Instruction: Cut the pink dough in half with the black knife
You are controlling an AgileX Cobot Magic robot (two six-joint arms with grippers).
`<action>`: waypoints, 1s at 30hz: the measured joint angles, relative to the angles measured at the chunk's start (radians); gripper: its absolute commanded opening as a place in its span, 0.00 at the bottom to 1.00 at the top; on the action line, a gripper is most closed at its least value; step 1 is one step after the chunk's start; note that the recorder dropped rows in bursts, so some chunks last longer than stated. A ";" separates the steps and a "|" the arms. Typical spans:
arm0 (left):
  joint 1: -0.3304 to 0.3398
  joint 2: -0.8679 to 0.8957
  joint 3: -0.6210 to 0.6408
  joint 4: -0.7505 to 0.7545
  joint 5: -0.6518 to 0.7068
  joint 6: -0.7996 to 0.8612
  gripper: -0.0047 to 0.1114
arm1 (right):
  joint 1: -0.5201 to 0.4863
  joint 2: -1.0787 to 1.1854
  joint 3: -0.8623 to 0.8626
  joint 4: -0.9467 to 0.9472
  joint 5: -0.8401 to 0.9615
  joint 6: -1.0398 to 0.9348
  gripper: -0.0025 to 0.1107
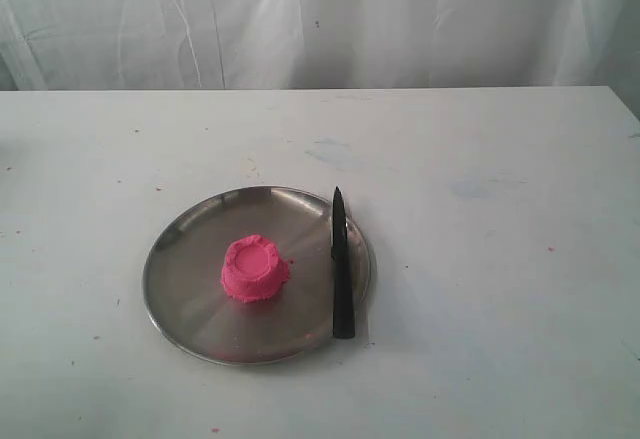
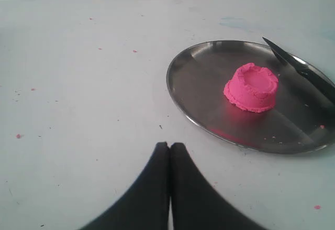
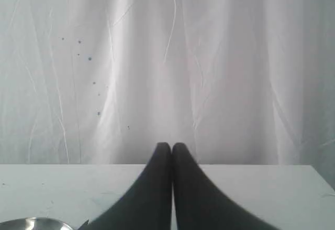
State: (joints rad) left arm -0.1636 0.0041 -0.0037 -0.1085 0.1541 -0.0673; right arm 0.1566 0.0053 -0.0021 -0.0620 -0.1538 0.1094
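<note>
The pink dough is one whole cupcake-shaped lump with a dented top, sitting near the middle of the round steel plate. The black knife lies across the plate's right side, tip pointing away, handle end over the near rim. Neither gripper shows in the exterior view. In the left wrist view my left gripper is shut and empty over bare table, short of the plate, the dough and the knife. My right gripper is shut and empty, facing the curtain.
The white table is speckled with small pink crumbs. A white curtain hangs behind its far edge. In the right wrist view only a sliver of the plate's rim shows.
</note>
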 measured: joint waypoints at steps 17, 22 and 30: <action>0.000 0.000 0.000 0.000 0.000 0.000 0.04 | 0.000 0.000 0.000 0.035 -0.333 0.581 0.02; 0.000 0.000 0.000 0.000 0.000 0.000 0.04 | 0.000 0.000 0.000 0.030 -0.370 0.756 0.02; 0.000 0.000 0.000 0.000 0.000 0.000 0.04 | 0.000 0.000 -0.027 -0.490 -0.374 1.192 0.02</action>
State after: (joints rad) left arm -0.1636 0.0041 -0.0037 -0.1085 0.1541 -0.0673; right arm 0.1566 0.0053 -0.0290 -0.5521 -0.5275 1.3018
